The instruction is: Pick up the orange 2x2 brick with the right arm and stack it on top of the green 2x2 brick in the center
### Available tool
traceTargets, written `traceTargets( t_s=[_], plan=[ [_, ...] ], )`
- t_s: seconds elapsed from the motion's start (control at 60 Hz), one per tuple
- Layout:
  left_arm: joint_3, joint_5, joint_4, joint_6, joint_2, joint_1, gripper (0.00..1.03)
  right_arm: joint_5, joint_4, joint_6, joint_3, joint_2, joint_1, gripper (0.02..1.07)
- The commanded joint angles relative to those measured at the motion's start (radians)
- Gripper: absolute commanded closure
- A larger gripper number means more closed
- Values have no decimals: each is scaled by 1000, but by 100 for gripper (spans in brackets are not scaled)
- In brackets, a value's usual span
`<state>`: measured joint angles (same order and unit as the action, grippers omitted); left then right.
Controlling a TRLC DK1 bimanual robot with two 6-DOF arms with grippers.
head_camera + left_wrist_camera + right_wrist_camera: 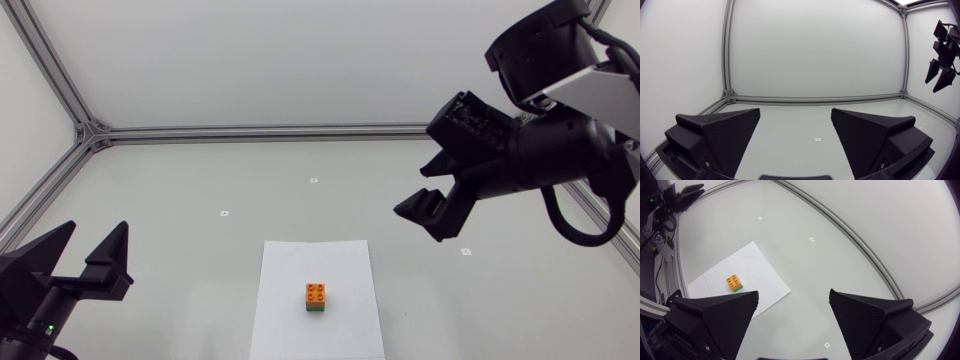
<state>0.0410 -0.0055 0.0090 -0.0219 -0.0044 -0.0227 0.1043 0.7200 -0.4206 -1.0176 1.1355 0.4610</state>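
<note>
Risk is small but real: the orange brick (316, 292) already sits on the green brick (316, 309), so any knock could undo the stack. From above I cannot tell whether it is pressed fully home, and a loose fit would let it tip off.

The right hand (415, 190) hangs high over the worktop (200, 180) at about 2 o'clock from the stack. It is released, holds nothing and is well apart from the bricks. A low sweep back across the middle is the likeliest cause of a spill.

The stack stands on a white sheet of paper (340, 260) toward 6 o'clock of the worktop, and a tug on that sheet would carry it along.

The left hand (95, 240) rests at 8 o'clock, fingers spread, empty. Small square marks (224, 213) dot the worktop. Nothing stands between either hand and the bricks.
</note>
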Motion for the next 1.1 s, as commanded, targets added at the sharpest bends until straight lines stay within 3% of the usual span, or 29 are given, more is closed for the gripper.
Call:
traceTargets(
  t_s=[0.0,0.217,0.333,0.567,1.083],
  plan=[
    [-41,4,-15,13,-8,3,4,2,-48,19,96,-98,-50,7],
    [-41,4,-15,13,-8,3,4,-11,-133,19,295,-384,-208,7],
    [-41,4,-14,13,-8,3,4,-95,-129,20,352,-476,-226,7],
    [-41,4,-15,13,-8,3,4,-84,-253,31,523,-696,-392,7],
    [-41,4,-14,13,-8,3,4,-96,-522,255,808,-949,-432,7]
  ],
)
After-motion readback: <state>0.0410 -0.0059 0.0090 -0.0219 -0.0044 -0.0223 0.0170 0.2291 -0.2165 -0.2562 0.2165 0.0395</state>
